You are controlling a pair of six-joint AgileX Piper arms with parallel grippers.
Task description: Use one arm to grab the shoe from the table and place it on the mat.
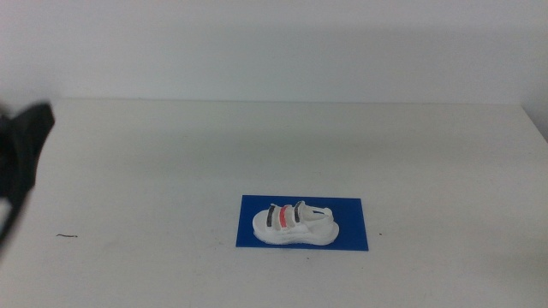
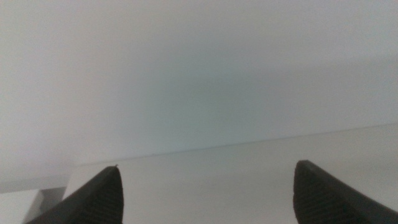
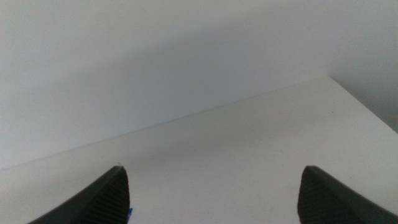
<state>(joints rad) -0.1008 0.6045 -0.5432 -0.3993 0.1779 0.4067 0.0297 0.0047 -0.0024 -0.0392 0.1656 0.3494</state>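
Lower centre of frame: shoe (image 1: pixel 295 225) sits on mat (image 1: pixel 302 223), so placement looks done. Left gripper (image 2: pixel 205 193) spread, empty, at left edge; right gripper (image 3: pixel 214 196) also spread.

shoe (image 1: pixel 295 225): white, two black straps, one red | mat (image 1: pixel 348 228): dark blue | table (image 1: pixel 257 145): plain white

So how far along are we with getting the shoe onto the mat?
It looks done: the shoe lies flat on the blue mat, fully inside its edges, with nothing holding it. The left arm is at the table's left edge, far from the mat; the left gripper is open and empty. The right gripper is open too. Nothing seems left.
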